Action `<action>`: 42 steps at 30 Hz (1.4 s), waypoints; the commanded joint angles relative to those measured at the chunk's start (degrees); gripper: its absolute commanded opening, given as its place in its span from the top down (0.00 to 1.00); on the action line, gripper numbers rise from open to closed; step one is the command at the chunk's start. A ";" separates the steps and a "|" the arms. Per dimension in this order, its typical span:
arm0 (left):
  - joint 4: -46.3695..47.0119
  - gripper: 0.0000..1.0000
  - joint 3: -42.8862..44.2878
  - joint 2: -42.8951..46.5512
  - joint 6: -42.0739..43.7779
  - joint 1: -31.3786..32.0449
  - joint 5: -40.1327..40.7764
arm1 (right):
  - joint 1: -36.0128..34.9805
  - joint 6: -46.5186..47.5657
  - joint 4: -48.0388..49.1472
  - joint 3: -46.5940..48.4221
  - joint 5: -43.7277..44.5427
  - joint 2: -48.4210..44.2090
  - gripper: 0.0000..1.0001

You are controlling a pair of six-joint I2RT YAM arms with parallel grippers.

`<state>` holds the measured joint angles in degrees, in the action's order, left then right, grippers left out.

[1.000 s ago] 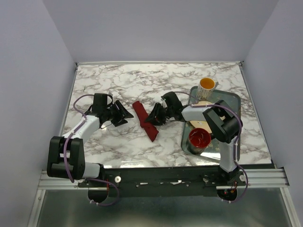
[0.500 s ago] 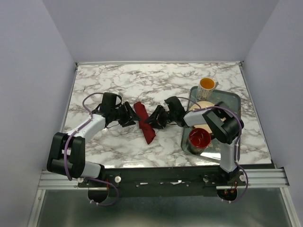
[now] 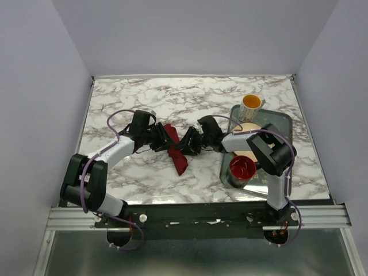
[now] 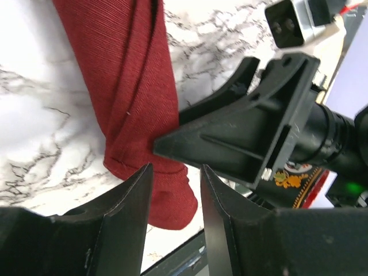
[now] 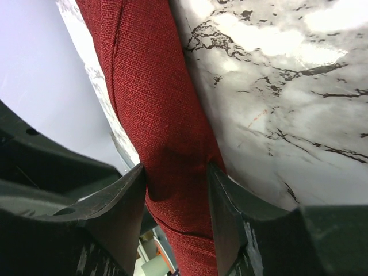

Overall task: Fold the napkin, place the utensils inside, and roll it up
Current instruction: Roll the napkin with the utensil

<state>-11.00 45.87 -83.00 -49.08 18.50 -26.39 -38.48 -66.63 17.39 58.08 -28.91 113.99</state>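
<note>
The napkin (image 3: 179, 163) lies as a long dark red roll on the marble, running from far to near at the table's middle. My right gripper (image 3: 188, 142) comes at it from the right. In the right wrist view its fingers (image 5: 129, 190) sit on both sides of the napkin (image 5: 155, 86), and my right gripper (image 5: 175, 167) is part open around the roll. My left gripper (image 3: 165, 138) reaches in from the left; in the left wrist view my left gripper (image 4: 176, 168) is part shut, one end of the napkin (image 4: 126, 75) showing between its fingers. The utensils are hidden.
A grey tray (image 3: 276, 115) sits at the right with a yellow-lined mug (image 3: 252, 103), a cream plate (image 3: 247, 126) and a red bowl (image 3: 242, 167). The right gripper's black body (image 4: 247, 132) sits close in front of the left fingers.
My left gripper has swung right across the marble up to the napkin and narrowed its jaws. The right gripper stayed on the roll, whose near end shifted slightly.
</note>
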 commanded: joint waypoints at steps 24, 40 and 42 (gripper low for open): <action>4.59 0.53 -5.88 -3.57 0.30 0.39 6.62 | -1.77 23.56 -14.74 1.33 3.07 -8.35 0.29; -2.80 0.48 -3.59 4.86 2.94 0.39 8.91 | -3.62 36.31 -24.85 6.43 13.53 -11.34 0.33; -3.23 0.41 -2.72 4.43 3.20 0.39 6.71 | -3.53 37.19 -26.16 6.86 14.92 -12.04 0.33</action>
<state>-11.46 40.82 -79.79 -47.68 18.52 -18.70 -41.50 -34.57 -3.31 62.59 -20.16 105.19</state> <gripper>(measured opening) 0.522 0.676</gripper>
